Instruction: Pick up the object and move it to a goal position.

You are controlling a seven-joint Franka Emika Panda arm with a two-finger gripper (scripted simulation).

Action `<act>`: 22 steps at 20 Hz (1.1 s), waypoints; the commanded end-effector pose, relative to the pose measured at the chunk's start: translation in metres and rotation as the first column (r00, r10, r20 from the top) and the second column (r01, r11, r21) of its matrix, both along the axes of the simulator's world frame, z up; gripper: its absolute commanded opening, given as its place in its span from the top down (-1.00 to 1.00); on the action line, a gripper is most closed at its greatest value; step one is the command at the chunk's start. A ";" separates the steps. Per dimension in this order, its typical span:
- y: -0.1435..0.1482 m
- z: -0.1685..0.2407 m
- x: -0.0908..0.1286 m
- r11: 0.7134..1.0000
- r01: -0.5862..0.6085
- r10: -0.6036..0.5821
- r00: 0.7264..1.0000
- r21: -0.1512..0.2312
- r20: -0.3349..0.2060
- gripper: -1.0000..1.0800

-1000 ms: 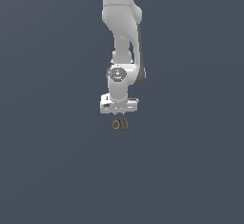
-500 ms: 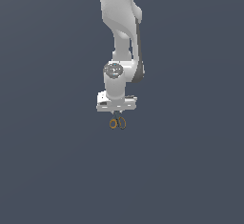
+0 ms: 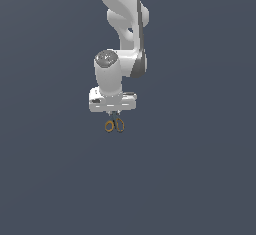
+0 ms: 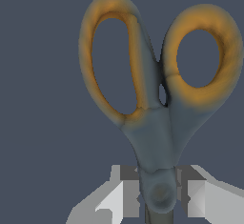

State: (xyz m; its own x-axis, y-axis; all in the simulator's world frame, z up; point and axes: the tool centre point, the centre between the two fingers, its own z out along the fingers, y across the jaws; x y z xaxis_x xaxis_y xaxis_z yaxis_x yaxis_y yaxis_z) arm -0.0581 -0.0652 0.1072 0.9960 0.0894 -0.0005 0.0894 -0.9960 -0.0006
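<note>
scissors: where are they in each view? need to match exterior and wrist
Exterior view: the scissors hang just under the gripper, near the picture's middle; only the orange loops show clearly.
Wrist view: the scissors fill most of the picture, pivot end clamped between the fingers.
Shared landmark: the two orange loop handles.

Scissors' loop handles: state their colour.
Orange-brown on the scissors, clearest in the wrist view.
</note>
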 end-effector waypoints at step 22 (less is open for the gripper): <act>-0.104 0.211 0.066 1.000 0.000 0.000 1.000 0.001 0.001 1.00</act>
